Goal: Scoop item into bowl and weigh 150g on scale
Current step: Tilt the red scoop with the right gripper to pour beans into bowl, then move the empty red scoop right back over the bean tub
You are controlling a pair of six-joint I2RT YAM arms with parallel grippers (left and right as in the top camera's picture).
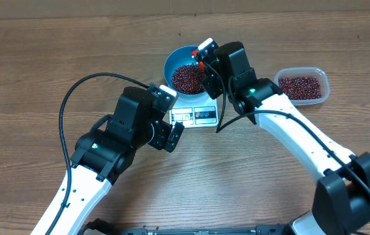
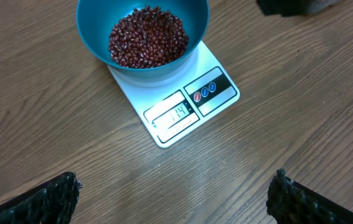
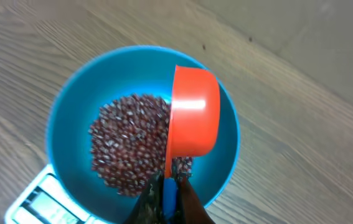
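Note:
The blue bowl stands on the white scale and holds a heap of dark red beans. My right gripper hovers over the bowl's far right rim, shut on the blue handle of an orange scoop. The scoop is tipped on its side above the beans, inside the bowl's rim. My left gripper stands open and empty just left of the scale. In the left wrist view the bowl, the scale's lit display and bare wood between my fingertips show.
A clear rectangular tub with more beans stands to the right of the scale. The right arm crosses the table's right side, and a black cable loops over the left arm.

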